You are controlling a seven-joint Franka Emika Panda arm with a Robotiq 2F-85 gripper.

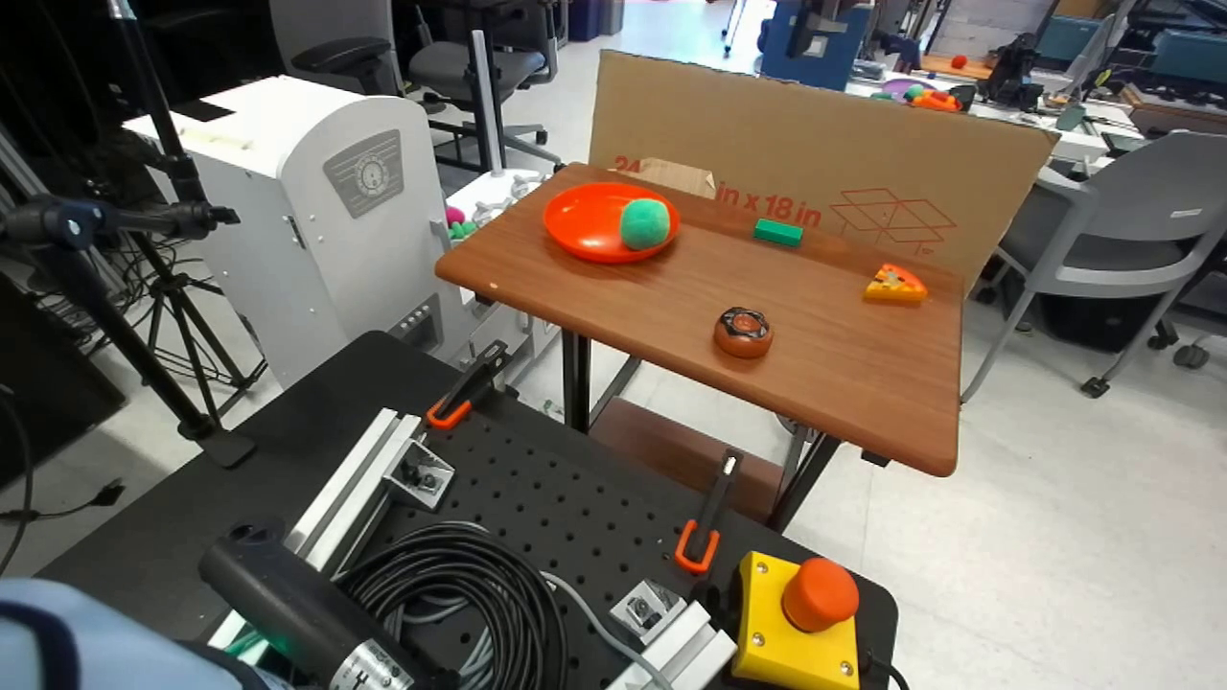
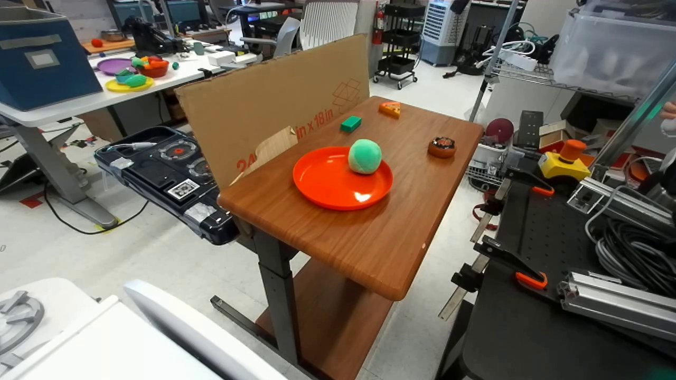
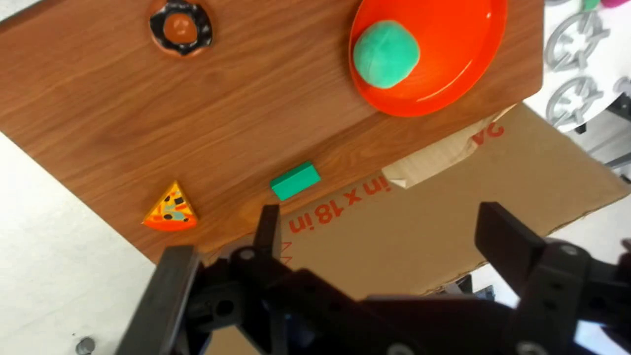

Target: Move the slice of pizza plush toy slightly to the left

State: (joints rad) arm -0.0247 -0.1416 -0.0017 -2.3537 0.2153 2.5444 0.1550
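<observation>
The slice of pizza plush toy is a small orange-yellow wedge with a reddish rim. It lies on the brown table and shows in both exterior views (image 1: 896, 285) (image 2: 390, 109). In the wrist view the pizza slice (image 3: 172, 211) is at the lower left, near the table's edge, with its tip pointing up. My gripper (image 3: 379, 206) is open, its two dark fingers wide apart, with nothing between them. The fingers appear above the cardboard, to the right of the pizza slice in the wrist view, and are apart from it. The gripper is not clearly visible in the exterior views.
On the brown table (image 1: 613, 297) lie an orange plate (image 1: 580, 225) holding a green ball (image 1: 645, 224), a green block (image 1: 777, 232) and a brown round object (image 1: 743, 333). A cardboard panel (image 1: 815, 144) stands along the table's back edge, close to the block.
</observation>
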